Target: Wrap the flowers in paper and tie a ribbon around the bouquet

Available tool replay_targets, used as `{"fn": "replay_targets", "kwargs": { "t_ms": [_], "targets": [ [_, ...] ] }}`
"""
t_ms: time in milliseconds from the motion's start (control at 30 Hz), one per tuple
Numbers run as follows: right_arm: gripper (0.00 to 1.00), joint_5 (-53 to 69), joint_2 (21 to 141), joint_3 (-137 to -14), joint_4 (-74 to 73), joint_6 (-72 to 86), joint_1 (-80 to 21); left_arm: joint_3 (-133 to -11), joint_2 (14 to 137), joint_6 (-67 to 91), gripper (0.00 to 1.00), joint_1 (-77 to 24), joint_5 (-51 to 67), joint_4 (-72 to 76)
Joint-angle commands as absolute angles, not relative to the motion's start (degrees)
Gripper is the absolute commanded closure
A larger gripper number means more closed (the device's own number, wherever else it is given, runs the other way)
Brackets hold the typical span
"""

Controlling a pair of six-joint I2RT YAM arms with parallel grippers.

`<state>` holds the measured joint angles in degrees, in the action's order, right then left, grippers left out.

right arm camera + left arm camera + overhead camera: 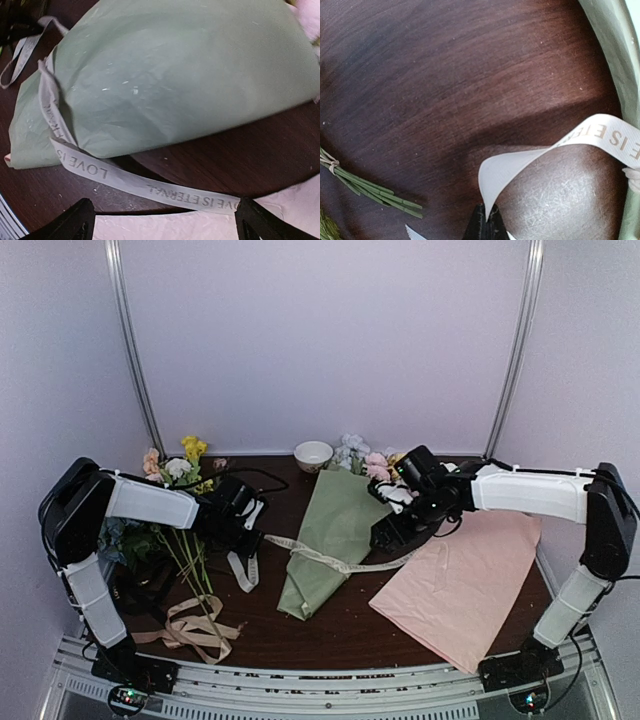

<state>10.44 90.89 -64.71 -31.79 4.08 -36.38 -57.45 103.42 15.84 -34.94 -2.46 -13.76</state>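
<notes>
On table [330, 635], tapered olive-green bouquet [335, 525] w/ cream lettered ribbon [190, 197] across it.

ribbon [165, 192]: "LOVE IS ETERNAL"

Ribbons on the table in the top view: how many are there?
2. The cream lettered ribbon lies across the narrow part of the green bouquet, pinched in the left gripper. The plain tan ribbon is bunched near the left arm's base. Others may be hidden.
</notes>
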Motion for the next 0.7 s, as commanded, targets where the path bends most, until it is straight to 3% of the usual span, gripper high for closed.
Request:
{"fn": "replay_targets", "kwargs": {
  "t_ms": [0,167,300,533,600,667],
  "targets": [
    [0.0,7.4,100.3,-71.3,-38.9,-9.4,-43.5,-58.2,102.7,14.5,1.0,-34.8,-3.0,-13.8],
    [0.15,7.4,108.4,-75.3,-41.6,-12.5,-44.4,-58.4,101.9,14.0,1.0,-34.8,-3.8,-14.6],
    [0.16,5.8,110.6,-74.7,-38.9,-12.8,-44.5,-58.4,101.8,13.6,1.0,-34.8,-3.7,-14.7],
    [0.26,2.7,112.7,-75.2,-34.8,-13.1,-44.5,-58.5,101.0,13.4,1.0,-34.9,-3.3,-14.7],
    [0.39,2.6,112.8,-75.6,-34.6,-13.5,-44.5,-58.4,100.5,13.3,1.0,-34.9,-3.4,-14.7],
    [0.63,3.1,112.8,-75.9,-34.9,-13.8,-44.5,-58.6,100.1,13.2,1.0,-35.0,-3.3,-14.9]
  ]
}}
